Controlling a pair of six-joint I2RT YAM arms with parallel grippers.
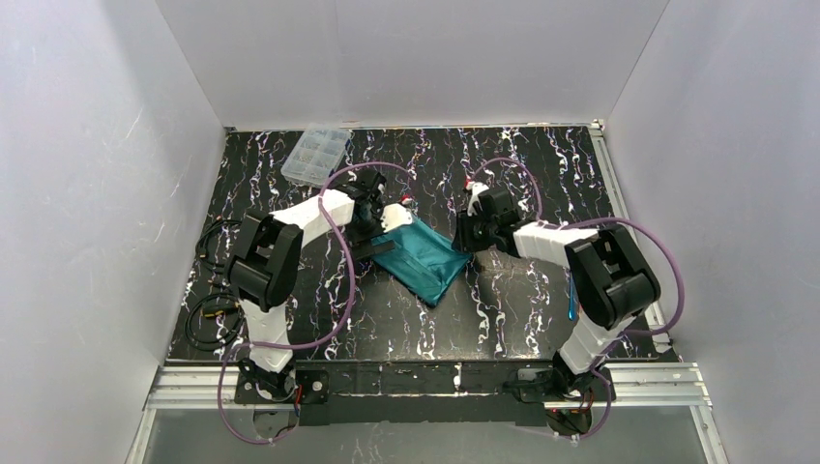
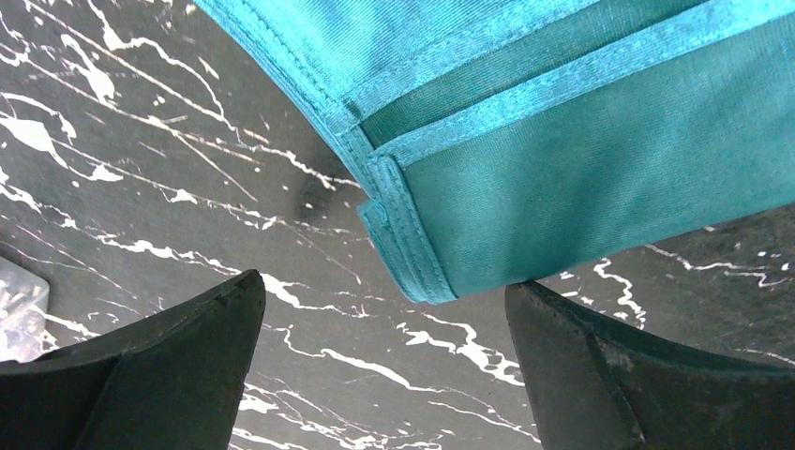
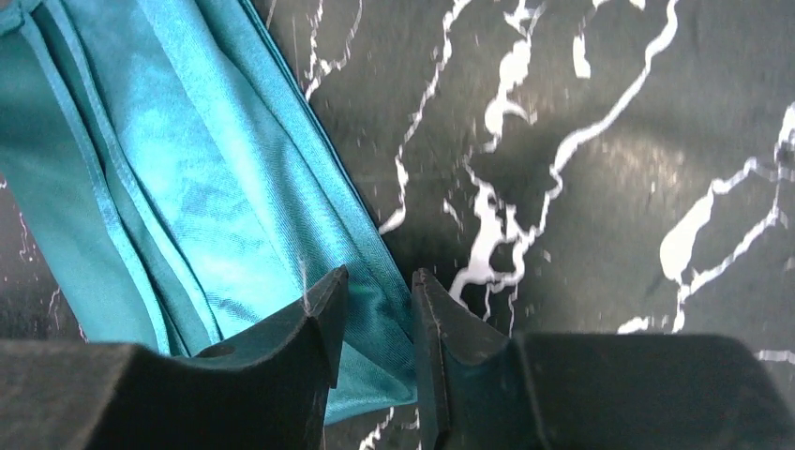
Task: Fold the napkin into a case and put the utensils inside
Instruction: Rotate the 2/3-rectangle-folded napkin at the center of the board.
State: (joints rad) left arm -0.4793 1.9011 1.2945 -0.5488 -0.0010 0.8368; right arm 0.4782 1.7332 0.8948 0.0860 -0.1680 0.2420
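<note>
The teal-green napkin lies folded into a small layered shape at the middle of the table. Its stitched hem corner points between the wide-apart fingers of my left gripper, which is open and empty at the cloth's left end. My right gripper is at the cloth's right edge, its fingers a narrow gap apart astride the napkin's folded border, with cloth lying in the gap. A thin blue utensil shows beside the right arm, partly hidden.
A clear plastic compartment box stands at the back left of the black marbled table. Black cables lie coiled by the left arm's base. White walls close in three sides.
</note>
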